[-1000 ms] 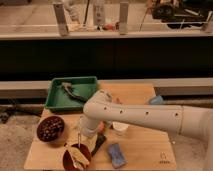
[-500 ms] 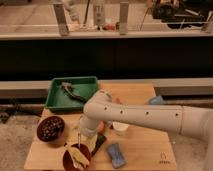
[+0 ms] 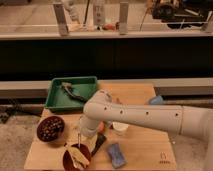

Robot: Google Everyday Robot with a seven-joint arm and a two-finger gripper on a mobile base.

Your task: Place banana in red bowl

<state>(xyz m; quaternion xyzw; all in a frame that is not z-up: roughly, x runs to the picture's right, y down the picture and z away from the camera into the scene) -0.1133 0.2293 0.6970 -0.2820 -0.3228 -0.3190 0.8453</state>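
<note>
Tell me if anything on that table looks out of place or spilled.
Nothing stands out. The banana lies inside the red bowl at the front edge of the table, and the pincer hangs open just above it. No spill or damage shows.

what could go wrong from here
The open gripper hangs just over the banana in the red bowl; lifting away, a finger might snag it. The bowl sits near the front edge of the table, so a nudge might push it off. The arm could also brush the white cup.
</note>
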